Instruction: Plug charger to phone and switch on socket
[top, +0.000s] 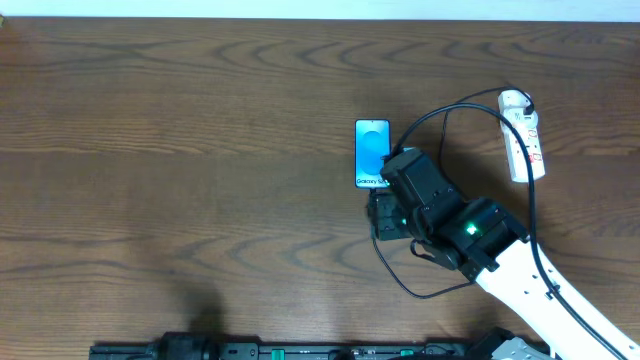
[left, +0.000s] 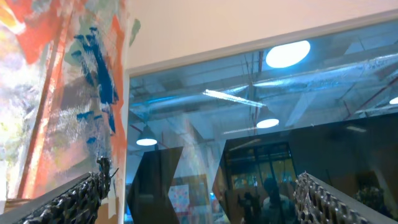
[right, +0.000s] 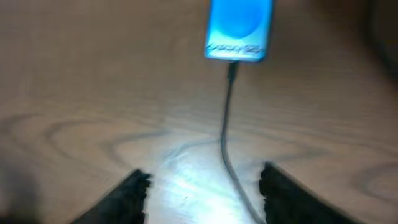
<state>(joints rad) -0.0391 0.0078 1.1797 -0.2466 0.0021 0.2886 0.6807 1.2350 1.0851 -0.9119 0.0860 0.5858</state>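
Note:
The phone (top: 372, 152) lies flat mid-table with its blue screen lit; the right wrist view shows the phone (right: 239, 28) straight ahead. The thin black charger (top: 452, 107) arcs from the white socket (top: 524, 135) at the right toward the phone. In the right wrist view the charger (right: 227, 124) runs up the table and its plug tip meets the phone's lower edge. My right gripper (top: 388, 205) hovers just below the phone. Seen from its wrist, the right gripper (right: 204, 177) is open, the cable passing between the fingers untouched. My left gripper (left: 202, 180) is open, pointing up at the room.
The wooden table (top: 180, 150) stretches left of the phone. My right arm (top: 540, 290) reaches in from the lower right, with a thicker black cable along it. A slack loop of cable (top: 405, 282) lies below the right gripper.

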